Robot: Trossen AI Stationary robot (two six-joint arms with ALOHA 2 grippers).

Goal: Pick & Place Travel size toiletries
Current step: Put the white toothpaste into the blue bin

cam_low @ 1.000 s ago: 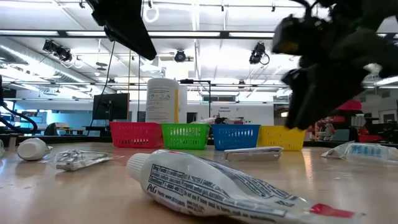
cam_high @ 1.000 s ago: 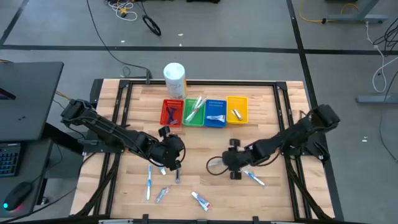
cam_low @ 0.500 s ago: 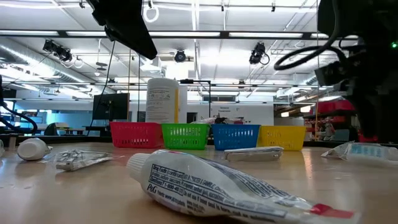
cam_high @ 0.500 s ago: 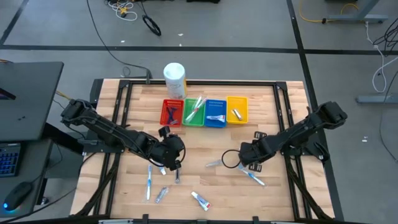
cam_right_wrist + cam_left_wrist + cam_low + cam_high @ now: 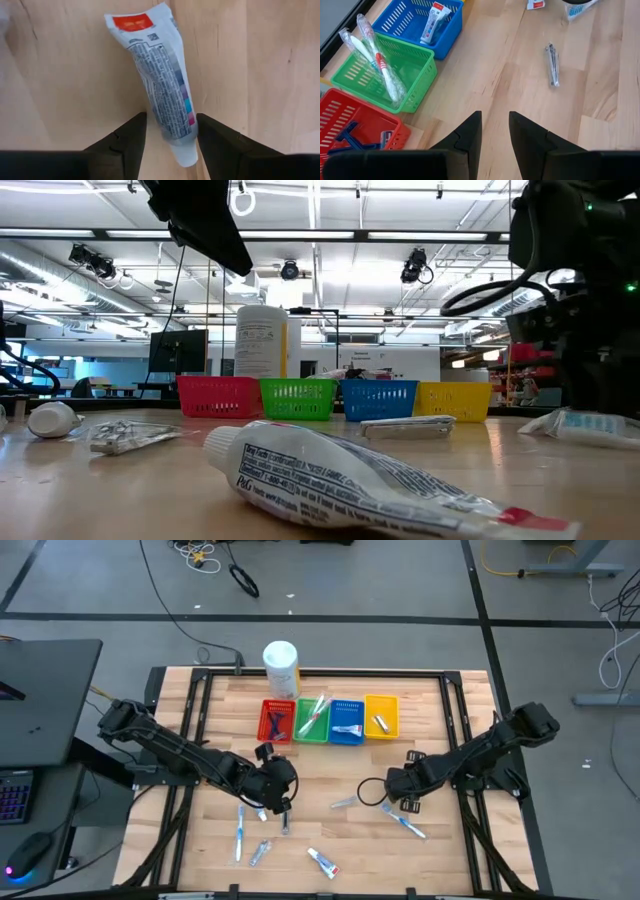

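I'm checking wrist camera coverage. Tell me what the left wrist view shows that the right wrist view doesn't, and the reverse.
Only the left wrist view shows the red bin with dark blue razors, the green bin with wrapped toothbrushes, the blue bin and a loose silvery packet. Only the right wrist view shows a white toothpaste tube between the open right gripper fingers. Both share the wooden table and open dark fingers.

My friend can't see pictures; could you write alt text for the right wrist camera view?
A small white toothpaste tube lies on the wooden table, its cap end between the open right gripper's two dark fingers.
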